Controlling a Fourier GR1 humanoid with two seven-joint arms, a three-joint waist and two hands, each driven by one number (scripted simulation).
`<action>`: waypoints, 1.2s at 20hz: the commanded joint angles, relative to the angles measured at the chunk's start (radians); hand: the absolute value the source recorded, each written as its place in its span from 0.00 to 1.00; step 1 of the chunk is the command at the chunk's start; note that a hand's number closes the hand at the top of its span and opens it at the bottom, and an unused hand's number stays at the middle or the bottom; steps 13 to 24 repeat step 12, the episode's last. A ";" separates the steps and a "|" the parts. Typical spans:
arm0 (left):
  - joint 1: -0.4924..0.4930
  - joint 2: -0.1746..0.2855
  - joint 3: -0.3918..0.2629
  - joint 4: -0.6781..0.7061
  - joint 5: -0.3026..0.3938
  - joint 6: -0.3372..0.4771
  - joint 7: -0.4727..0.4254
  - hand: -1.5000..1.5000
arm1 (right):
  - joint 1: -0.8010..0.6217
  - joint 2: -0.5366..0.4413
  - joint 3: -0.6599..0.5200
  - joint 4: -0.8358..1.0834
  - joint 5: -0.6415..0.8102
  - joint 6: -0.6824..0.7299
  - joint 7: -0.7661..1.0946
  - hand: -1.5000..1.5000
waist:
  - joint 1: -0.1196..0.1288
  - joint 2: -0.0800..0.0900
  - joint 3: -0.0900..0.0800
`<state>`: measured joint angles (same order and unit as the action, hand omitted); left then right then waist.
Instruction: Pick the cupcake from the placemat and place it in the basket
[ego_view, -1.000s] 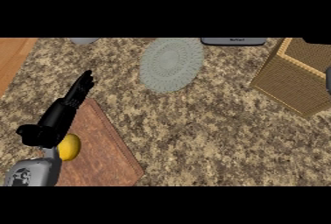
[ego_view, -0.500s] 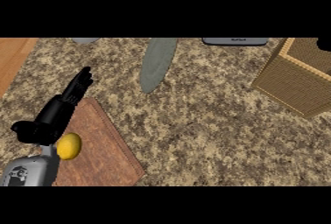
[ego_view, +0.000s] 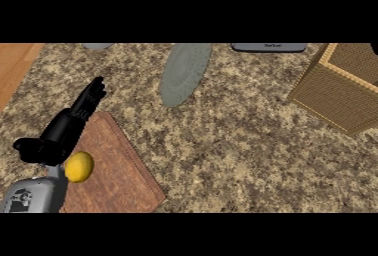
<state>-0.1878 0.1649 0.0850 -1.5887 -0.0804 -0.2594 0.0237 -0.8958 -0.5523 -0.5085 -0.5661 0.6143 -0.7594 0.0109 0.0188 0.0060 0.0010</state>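
My left hand (ego_view: 63, 132) is open: the black fingers are straight and together, the thumb stands out to the side, and it holds nothing. It hangs above the upper left edge of the placemat (ego_view: 111, 165), a brown, leather-like rectangle. The cupcake (ego_view: 79, 166) shows as a smooth yellow oval lump on this placemat, just beside my wrist and the grey forearm (ego_view: 29, 195). The basket (ego_view: 332, 95) stands well apart at the right, box-shaped with tan woven walls. Between them lies the speckled granite counter (ego_view: 236, 150). Farther up is a grey plate (ego_view: 184, 70) with a dull surface, and at the top edge a dark grey flat object (ego_view: 269, 47).
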 joint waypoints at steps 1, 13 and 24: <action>0.029 -0.025 -0.036 -0.032 -0.038 0.023 -0.008 0.50 | 0.008 -0.004 -0.043 0.025 -0.090 -0.010 -0.157 0.00 | 0.002 0.001 0.001; -0.005 -0.012 0.012 0.069 -0.026 0.028 -0.050 0.50 | 0.015 -0.041 -0.142 -0.121 -0.295 0.117 -0.022 0.00 | -0.023 -0.006 -0.001; -0.005 -0.012 0.012 0.069 -0.026 0.028 -0.050 0.50 | 0.015 -0.041 -0.142 -0.121 -0.295 0.117 -0.022 0.00 | -0.023 -0.006 -0.001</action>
